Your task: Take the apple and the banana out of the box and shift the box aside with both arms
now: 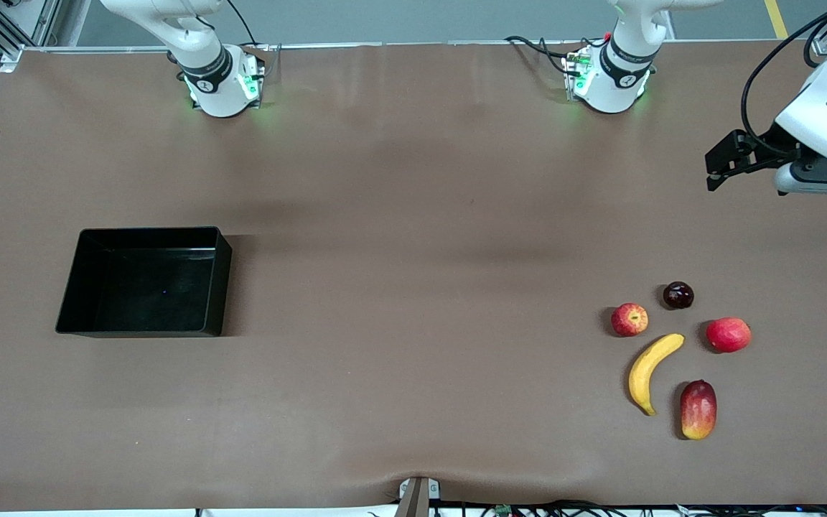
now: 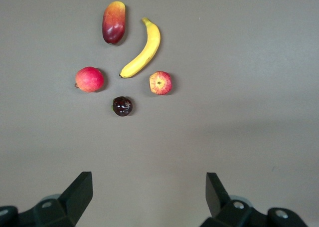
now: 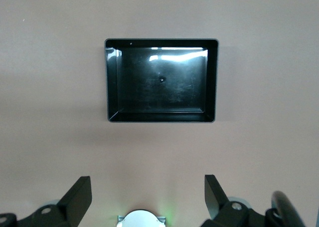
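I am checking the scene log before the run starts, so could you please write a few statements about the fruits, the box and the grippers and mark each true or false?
1. The black box is empty. True.
2. The banana lies inside the box. False: it lies on the table among the other fruits, toward the left arm's end.
3. The small red apple is nearer to the front camera than the red-yellow mango. False: the mango is nearer.
4. The left gripper is open and holds nothing. True.
5. The right gripper is shut on the box. False: its fingers are open, well above the box.
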Robot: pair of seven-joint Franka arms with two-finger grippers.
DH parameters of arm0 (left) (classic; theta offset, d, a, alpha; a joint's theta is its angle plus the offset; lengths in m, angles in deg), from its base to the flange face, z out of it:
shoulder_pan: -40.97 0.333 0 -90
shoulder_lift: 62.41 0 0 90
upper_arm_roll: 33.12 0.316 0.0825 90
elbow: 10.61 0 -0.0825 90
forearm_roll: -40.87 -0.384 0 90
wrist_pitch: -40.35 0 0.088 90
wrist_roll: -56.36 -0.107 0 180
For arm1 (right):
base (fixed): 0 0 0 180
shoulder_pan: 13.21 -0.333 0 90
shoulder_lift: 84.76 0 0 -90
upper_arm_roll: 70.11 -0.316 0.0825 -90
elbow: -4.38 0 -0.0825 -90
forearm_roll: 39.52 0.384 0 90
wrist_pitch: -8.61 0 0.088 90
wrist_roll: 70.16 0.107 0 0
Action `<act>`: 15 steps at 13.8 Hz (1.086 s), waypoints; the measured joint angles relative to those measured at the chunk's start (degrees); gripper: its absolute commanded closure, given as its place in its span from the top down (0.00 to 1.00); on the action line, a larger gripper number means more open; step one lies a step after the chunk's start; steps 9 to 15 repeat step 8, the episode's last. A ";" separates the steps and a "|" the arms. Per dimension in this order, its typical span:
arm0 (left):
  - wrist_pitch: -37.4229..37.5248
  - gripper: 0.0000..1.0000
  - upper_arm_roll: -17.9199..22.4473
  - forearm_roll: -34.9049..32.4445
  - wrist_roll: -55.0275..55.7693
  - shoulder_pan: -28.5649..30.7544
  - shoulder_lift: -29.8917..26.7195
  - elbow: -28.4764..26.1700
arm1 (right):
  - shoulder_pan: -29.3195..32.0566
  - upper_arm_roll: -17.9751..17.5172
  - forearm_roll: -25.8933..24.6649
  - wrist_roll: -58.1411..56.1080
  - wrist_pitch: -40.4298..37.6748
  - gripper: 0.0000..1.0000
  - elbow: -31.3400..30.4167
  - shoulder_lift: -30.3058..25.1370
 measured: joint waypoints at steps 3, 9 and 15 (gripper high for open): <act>0.05 1.00 0.07 0.02 0.00 0.27 -0.02 0.34 | -0.03 -2.60 -0.01 0.23 -0.01 1.00 0.00 0.00; 1.04 1.00 0.06 0.03 0.00 0.27 -0.03 0.44 | 0.02 -3.18 -0.02 0.37 0.01 1.00 -0.06 0.01; 1.04 1.00 0.06 0.03 0.00 0.27 -0.03 0.44 | 0.02 -3.18 -0.02 0.37 0.01 1.00 -0.06 0.01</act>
